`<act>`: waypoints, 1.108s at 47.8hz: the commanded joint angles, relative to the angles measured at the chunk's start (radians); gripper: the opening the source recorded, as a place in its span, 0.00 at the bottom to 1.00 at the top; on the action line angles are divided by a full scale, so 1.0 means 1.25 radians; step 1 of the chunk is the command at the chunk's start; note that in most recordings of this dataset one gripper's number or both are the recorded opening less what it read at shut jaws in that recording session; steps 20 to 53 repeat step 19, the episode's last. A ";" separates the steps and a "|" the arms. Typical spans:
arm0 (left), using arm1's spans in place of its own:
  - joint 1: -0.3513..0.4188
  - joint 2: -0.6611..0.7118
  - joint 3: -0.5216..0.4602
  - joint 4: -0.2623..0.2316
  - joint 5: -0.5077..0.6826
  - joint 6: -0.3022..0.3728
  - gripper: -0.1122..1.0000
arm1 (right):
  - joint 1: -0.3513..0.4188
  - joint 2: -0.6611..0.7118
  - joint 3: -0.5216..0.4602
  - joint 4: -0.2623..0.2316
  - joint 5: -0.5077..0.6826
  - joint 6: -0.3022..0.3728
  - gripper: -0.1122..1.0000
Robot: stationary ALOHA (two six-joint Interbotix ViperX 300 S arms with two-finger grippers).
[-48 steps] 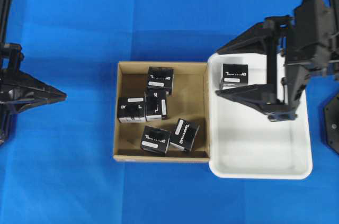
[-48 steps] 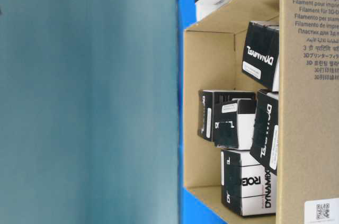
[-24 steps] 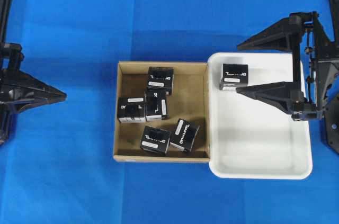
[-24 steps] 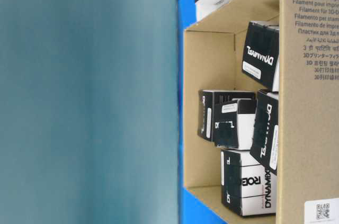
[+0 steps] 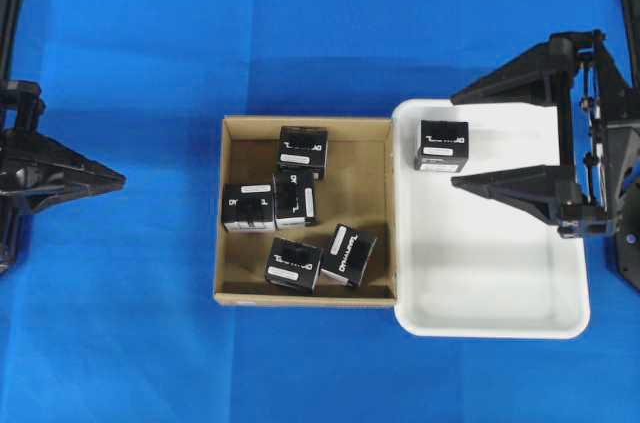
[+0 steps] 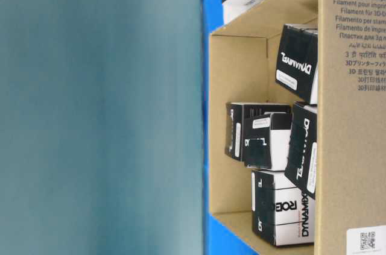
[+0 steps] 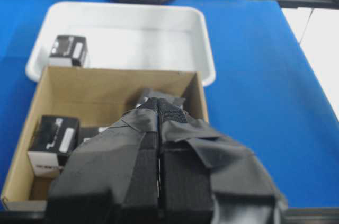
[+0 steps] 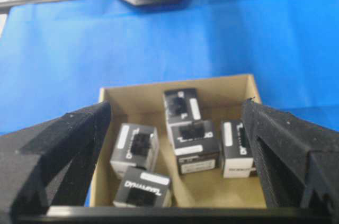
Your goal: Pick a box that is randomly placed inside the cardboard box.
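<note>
One box [image 5: 443,146] sits at the 11 o'clock corner of the white tray [image 5: 500,318]; five remain in the cardboard box [image 5: 236,288]. These stiff, light cartons likely suit a grip across opposite flat sides. Lettering reads "DYNAMIXEL". The right gripper [image 5: 468,139] is spread wide and empty; the left gripper [image 7: 159,115] is closed.

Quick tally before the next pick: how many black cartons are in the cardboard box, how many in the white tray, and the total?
Black cartons in the cardboard box: 5
Black cartons in the white tray: 1
Total black cartons: 6
</note>
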 commanded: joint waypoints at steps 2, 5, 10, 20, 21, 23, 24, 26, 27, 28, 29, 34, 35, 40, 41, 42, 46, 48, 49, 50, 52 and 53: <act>0.018 0.002 -0.012 0.002 -0.005 0.001 0.04 | 0.007 -0.009 0.005 0.001 -0.025 -0.001 0.99; 0.029 0.002 -0.012 0.002 -0.005 0.000 0.04 | 0.010 -0.016 0.013 0.001 -0.045 -0.001 0.99; 0.036 0.001 -0.012 0.002 -0.005 0.001 0.04 | 0.011 -0.032 0.028 0.001 -0.083 -0.004 0.99; 0.037 0.001 -0.012 0.002 -0.004 0.010 0.04 | 0.016 -0.048 0.048 0.001 -0.114 -0.002 0.99; 0.037 0.001 -0.012 0.002 -0.004 0.010 0.04 | 0.016 -0.048 0.048 0.001 -0.114 -0.002 0.99; 0.037 0.001 -0.012 0.002 -0.004 0.010 0.04 | 0.016 -0.048 0.048 0.001 -0.114 -0.002 0.99; 0.037 0.001 -0.012 0.002 -0.004 0.010 0.04 | 0.016 -0.048 0.048 0.001 -0.114 -0.002 0.99; 0.037 0.001 -0.012 0.002 -0.004 0.010 0.04 | 0.016 -0.048 0.048 0.001 -0.114 -0.002 0.99; 0.037 0.001 -0.012 0.002 -0.004 0.010 0.04 | 0.016 -0.048 0.048 0.001 -0.114 -0.002 0.99; 0.037 0.001 -0.012 0.002 -0.004 0.010 0.04 | 0.016 -0.048 0.048 0.001 -0.114 -0.002 0.99; 0.037 0.001 -0.012 0.002 -0.004 0.010 0.04 | 0.016 -0.048 0.048 0.001 -0.114 -0.002 0.99; 0.037 0.001 -0.012 0.002 -0.004 0.010 0.04 | 0.016 -0.048 0.048 0.001 -0.114 -0.002 0.99; 0.037 0.001 -0.012 0.002 -0.004 0.010 0.04 | 0.016 -0.048 0.048 0.001 -0.114 -0.002 0.99; 0.037 0.001 -0.012 0.002 -0.004 0.010 0.04 | 0.016 -0.048 0.048 0.001 -0.114 -0.002 0.99; 0.037 0.001 -0.012 0.002 -0.004 0.010 0.04 | 0.016 -0.048 0.048 0.001 -0.114 -0.002 0.99; 0.037 0.001 -0.012 0.002 -0.004 0.010 0.04 | 0.016 -0.048 0.048 0.001 -0.114 -0.002 0.99; 0.037 0.001 -0.012 0.002 -0.004 0.010 0.04 | 0.016 -0.048 0.048 0.001 -0.114 -0.002 0.99; 0.037 0.001 -0.012 0.002 -0.004 0.010 0.04 | 0.016 -0.048 0.048 0.001 -0.114 -0.002 0.99; 0.037 0.001 -0.012 0.002 -0.004 0.010 0.04 | 0.016 -0.048 0.048 0.001 -0.114 -0.002 0.99; 0.037 0.001 -0.012 0.002 -0.004 0.010 0.04 | 0.016 -0.048 0.048 0.001 -0.114 -0.002 0.99; 0.037 0.001 -0.012 0.002 -0.004 0.010 0.04 | 0.016 -0.048 0.048 0.001 -0.114 -0.002 0.99; 0.037 0.001 -0.012 0.002 -0.004 0.010 0.04 | 0.016 -0.048 0.048 0.001 -0.114 -0.002 0.99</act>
